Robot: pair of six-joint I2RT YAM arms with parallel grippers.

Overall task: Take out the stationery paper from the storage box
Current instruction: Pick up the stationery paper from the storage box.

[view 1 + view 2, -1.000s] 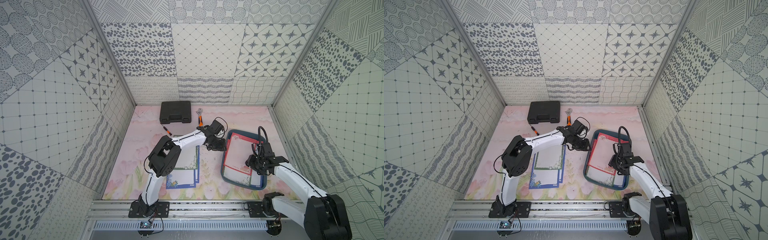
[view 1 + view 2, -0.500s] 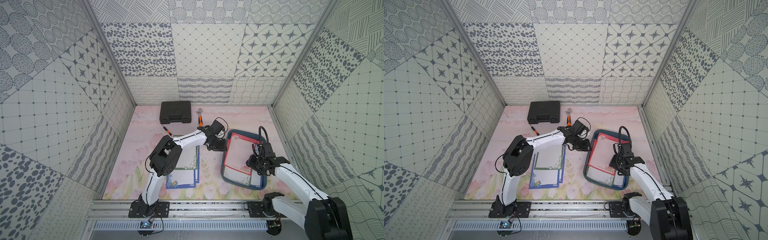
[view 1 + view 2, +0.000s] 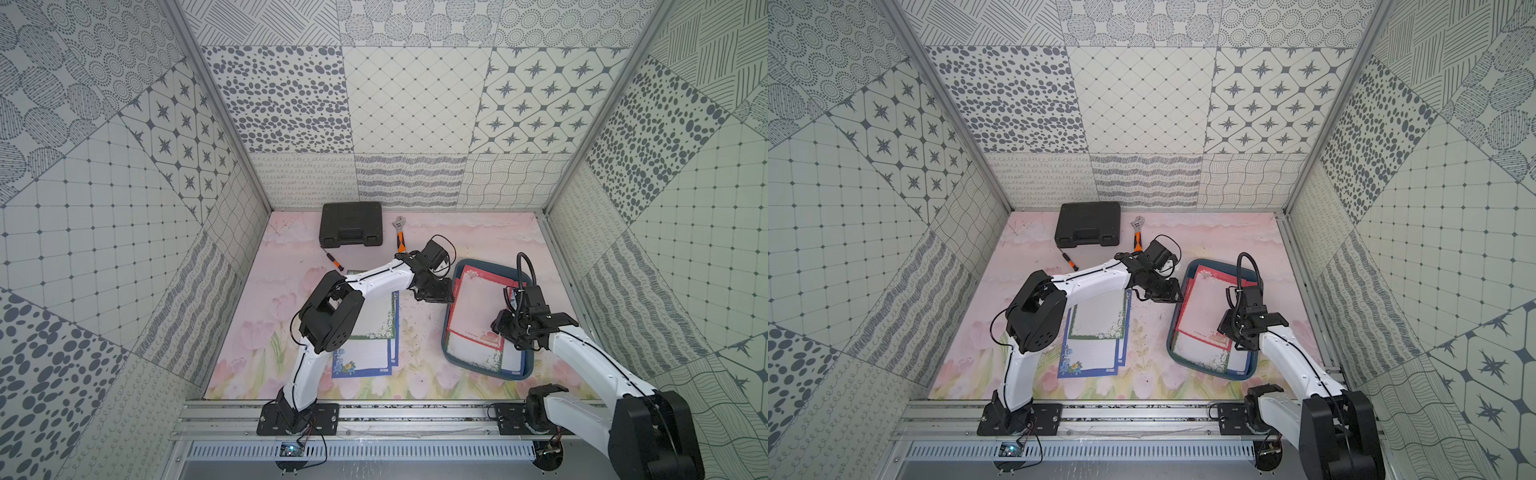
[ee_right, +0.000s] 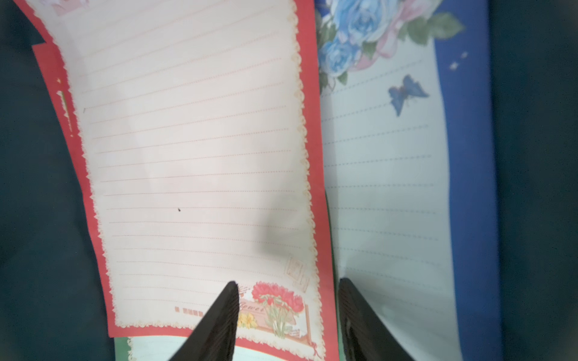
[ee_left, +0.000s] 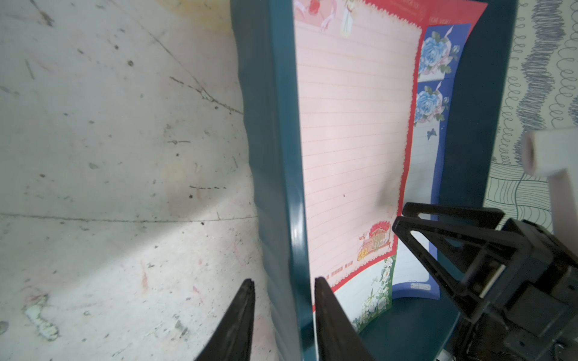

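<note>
On the pink floral table [image 3: 291, 257] little has changed: the left hand [image 5: 283, 281] straddles the wall of the shallow dark-teal plastic storage box [image 5: 269, 125], grip unclear, while the open right hand [image 4: 287, 283] brackets an edge of the red-bordered stationery paper sheet [image 4: 194, 156] inside that box, not yet lifted.

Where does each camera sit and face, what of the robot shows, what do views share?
Top views: above the front rail, looking down at the table; left arm and right arm show.
Left wrist: on the left arm, looking past the left gripper astride the storage box wall; right gripper visible.
Right wrist: on the right arm, looking past the open right gripper into the storage box.
Shared: both wrist views show the red-bordered sheet.
</note>
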